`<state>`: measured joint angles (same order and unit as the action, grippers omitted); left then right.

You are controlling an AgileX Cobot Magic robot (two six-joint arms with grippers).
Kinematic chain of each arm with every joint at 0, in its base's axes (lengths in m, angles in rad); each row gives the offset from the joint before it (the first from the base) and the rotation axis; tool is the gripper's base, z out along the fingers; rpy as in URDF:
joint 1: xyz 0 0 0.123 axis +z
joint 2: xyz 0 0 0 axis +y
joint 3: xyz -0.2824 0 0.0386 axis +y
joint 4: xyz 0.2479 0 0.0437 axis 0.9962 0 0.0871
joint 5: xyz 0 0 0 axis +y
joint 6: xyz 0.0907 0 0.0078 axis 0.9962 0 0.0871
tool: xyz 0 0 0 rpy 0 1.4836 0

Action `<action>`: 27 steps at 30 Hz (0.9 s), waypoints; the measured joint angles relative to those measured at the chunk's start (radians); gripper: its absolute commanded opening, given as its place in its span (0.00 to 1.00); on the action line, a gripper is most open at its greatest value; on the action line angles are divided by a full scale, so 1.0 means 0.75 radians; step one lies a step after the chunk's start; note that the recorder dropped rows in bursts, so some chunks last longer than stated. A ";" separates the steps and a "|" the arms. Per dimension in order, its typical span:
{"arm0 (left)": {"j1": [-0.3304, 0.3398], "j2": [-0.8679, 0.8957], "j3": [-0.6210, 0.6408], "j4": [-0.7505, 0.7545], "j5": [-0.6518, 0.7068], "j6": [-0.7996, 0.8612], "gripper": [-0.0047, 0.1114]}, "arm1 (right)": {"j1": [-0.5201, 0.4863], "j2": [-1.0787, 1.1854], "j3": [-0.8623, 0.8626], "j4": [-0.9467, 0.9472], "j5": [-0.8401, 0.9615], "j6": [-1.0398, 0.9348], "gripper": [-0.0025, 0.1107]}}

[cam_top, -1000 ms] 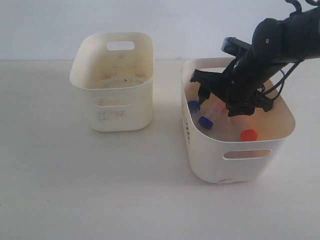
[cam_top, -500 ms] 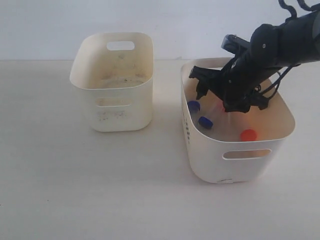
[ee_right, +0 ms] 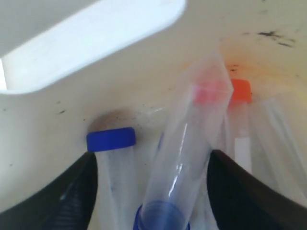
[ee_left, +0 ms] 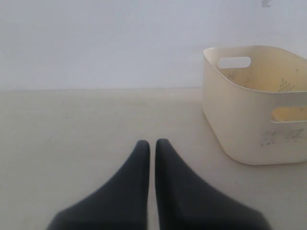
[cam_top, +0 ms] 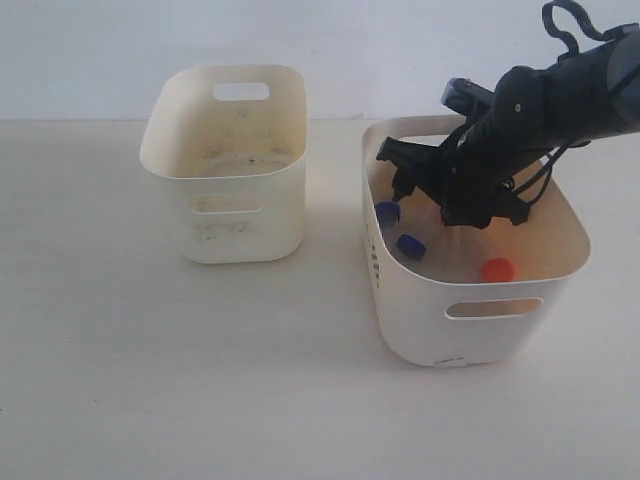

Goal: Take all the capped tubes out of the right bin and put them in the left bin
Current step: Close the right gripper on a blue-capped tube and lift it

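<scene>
The right bin [cam_top: 415,325] holds the capped tubes: two blue caps [cam_top: 387,212] [cam_top: 411,245] and one orange cap [cam_top: 497,269] show in the exterior view. My right gripper [cam_top: 432,200] reaches down inside this bin. In the right wrist view it [ee_right: 153,158] is open, its jaws standing either side of two blue-capped tubes [ee_right: 180,153] [ee_right: 111,140] without touching them. Beyond lies an orange cap [ee_right: 241,91], and part of it shows through a clear tube. The left bin [cam_top: 225,170] stands apart, holding no tubes. My left gripper [ee_left: 152,143] is shut and empty over the table.
The left bin [ee_left: 249,124] stands ahead of the left gripper, off to one side, in the left wrist view. The right bin's wall [ee_right: 57,110] with its handle slot [ee_right: 91,38] is close behind the tubes. A pale wall backs the table.
The right arm has shifted toward the back inside the right bin. The tubes and both bins have not visibly moved.
</scene>
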<state>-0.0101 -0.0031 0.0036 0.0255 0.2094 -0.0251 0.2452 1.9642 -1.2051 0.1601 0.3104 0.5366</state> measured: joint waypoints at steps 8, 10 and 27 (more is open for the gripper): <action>0.000 0.000 0.000 0.000 0.000 0.000 0.08 | 0.000 0.000 0.000 -0.008 0.029 -0.008 0.53; 0.000 0.000 0.000 0.000 0.000 0.000 0.08 | 0.000 0.000 0.000 -0.008 0.042 -0.011 0.56; 0.000 0.000 0.000 0.000 0.000 0.000 0.08 | 0.005 0.075 -0.003 0.004 0.052 -0.038 0.19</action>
<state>-0.0101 -0.0031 0.0036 0.0255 0.2094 -0.0251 0.2492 2.0201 -1.2071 0.1633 0.3493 0.5078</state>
